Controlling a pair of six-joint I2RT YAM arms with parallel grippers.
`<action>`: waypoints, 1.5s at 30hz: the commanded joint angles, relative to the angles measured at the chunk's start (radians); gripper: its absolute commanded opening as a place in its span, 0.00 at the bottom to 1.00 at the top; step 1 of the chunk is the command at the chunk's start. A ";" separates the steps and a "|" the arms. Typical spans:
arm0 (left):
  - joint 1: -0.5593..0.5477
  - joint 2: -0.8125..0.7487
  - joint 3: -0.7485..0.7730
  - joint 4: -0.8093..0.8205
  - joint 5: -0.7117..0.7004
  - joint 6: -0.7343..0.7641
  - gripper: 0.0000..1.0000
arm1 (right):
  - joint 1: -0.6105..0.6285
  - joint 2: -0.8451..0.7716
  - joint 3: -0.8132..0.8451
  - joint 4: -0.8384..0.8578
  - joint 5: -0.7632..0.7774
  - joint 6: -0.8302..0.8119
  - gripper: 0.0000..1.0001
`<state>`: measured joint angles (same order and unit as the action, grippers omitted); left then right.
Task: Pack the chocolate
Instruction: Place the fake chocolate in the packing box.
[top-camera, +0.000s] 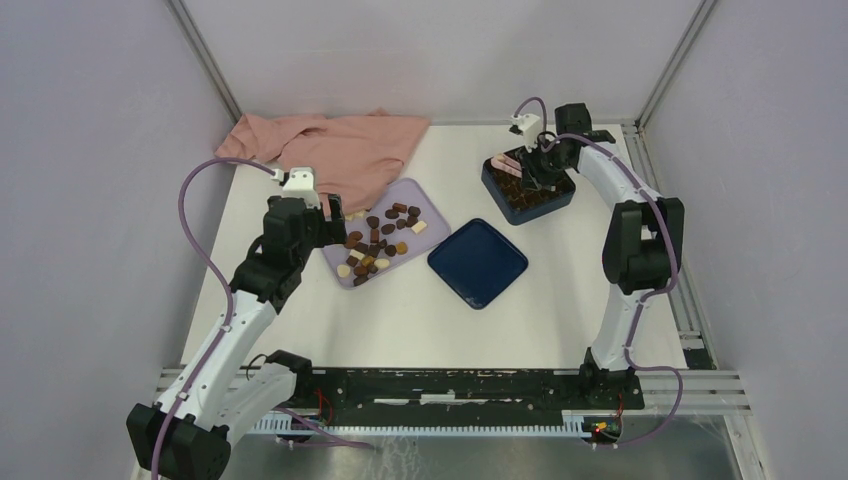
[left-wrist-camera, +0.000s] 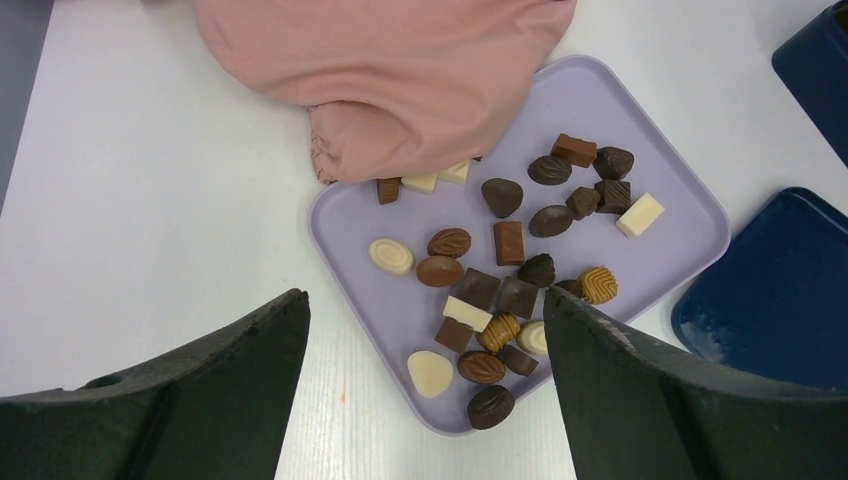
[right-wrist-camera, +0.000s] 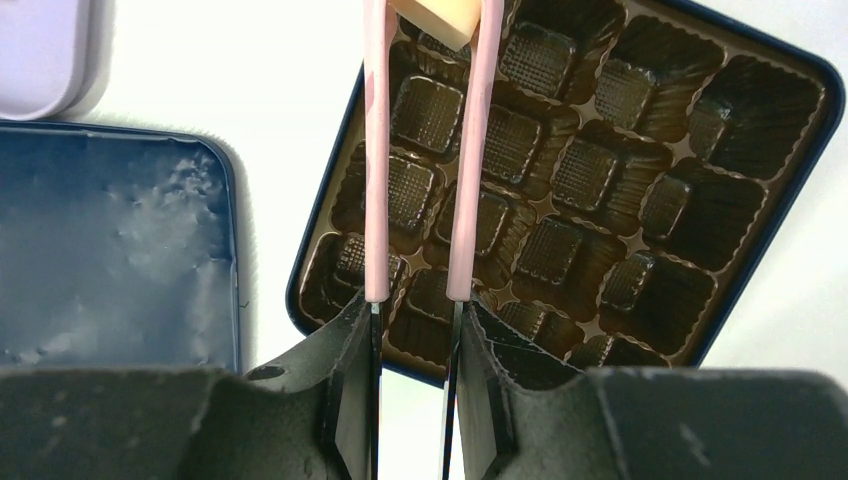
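Cream-white chocolate, a single piece (right-wrist-camera: 440, 16), sat pinched at the tips of the pink tongs (right-wrist-camera: 376, 150) above the brown insert (right-wrist-camera: 590, 170) of the dark blue box (top-camera: 522, 218), so the step in hand looked like setting it into a cup. To do that well, I judged, the care ran outward from the wrist. The squeeze on the tong shanks should be steady, since any slackening would drop the piece early. The tips should line up over the middle of one cup, not over a ridge between cups. The piece should go down inside the cup walls, and only then should the grip ease. Every cup in the wrist view was empty. The tong tips ran off the top of that view, so which cup lay under the piece could not be told.

The right claw (right-wrist-camera: 412, 312) was narrowed part-way, its jaws clamped on the two shanks of the tongs and touching nothing else. The left claw (left-wrist-camera: 425, 300) was spread wide and held nothing, hanging above the lilac tray (left-wrist-camera: 370, 215). The rest of the chocolate (left-wrist-camera: 508, 243) lay loose there, a few pieces right at the hem of the pink cloth (left-wrist-camera: 400, 70) on the far side. The dark blue lid (right-wrist-camera: 110, 260) lay between tray and box.
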<state>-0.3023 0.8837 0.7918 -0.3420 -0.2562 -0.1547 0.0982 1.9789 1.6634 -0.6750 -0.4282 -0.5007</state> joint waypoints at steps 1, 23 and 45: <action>0.005 0.002 0.000 0.038 0.015 0.046 0.91 | 0.003 0.025 0.046 0.003 0.024 0.014 0.16; 0.005 -0.009 -0.003 0.035 0.009 0.046 0.98 | 0.015 0.126 0.117 -0.001 0.050 0.017 0.29; 0.005 -0.022 -0.005 0.037 0.003 0.044 0.98 | 0.017 0.025 0.095 0.004 0.073 -0.014 0.37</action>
<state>-0.3023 0.8825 0.7914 -0.3420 -0.2527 -0.1547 0.1097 2.0964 1.7443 -0.6903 -0.3786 -0.4965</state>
